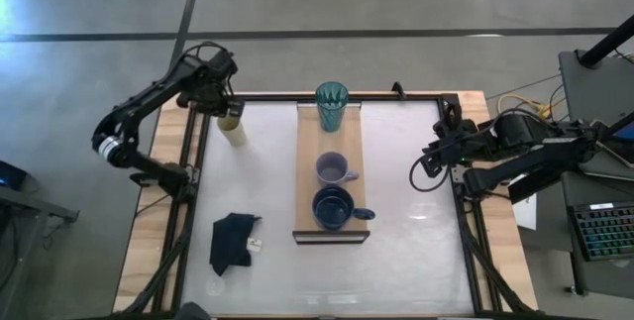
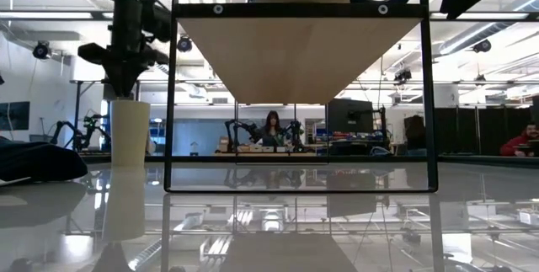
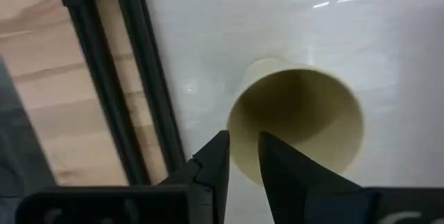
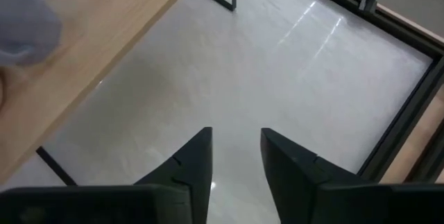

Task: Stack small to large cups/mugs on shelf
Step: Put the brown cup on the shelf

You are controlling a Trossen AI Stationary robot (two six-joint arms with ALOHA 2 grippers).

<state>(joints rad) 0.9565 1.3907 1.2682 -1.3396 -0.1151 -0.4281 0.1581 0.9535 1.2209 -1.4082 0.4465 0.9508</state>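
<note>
On the white tabletop [image 1: 406, 191], the wooden shelf [image 1: 310, 186] runs lengthwise down the middle, carrying three of the four vessels in a row. The teal tumbler [image 1: 332, 105] stands upright at the shelf's far end; the lavender mug [image 1: 333, 169] sits near the shelf's middle with its handle turned toward the right arm's side; the dark blue mug [image 1: 333, 207] sits just beyond it at the near, dark-edged end, handle also to that side.

The cream cup [image 1: 234, 130] stands upright on the bare tabletop, well apart from the shelf on the left arm's side, level with the tumbler and close to the black table frame [image 1: 193, 171]. The left gripper [image 1: 227, 108] is directly over the cup. In the left wrist view its fingers [image 3: 215, 165] are at the cup's rim, set narrow; whether they have the thin wall between them and actually press it cannot be told. In the low view the cup rests on the table surface.

The right gripper [image 4: 236, 156] waits off the shelf's right side, near the table frame, its fingers a modest gap apart and holding nothing over bare tabletop.

A black cloth [image 1: 234, 242] lies crumpled on the tabletop beside the shelf's near end, on the left arm's side.
</note>
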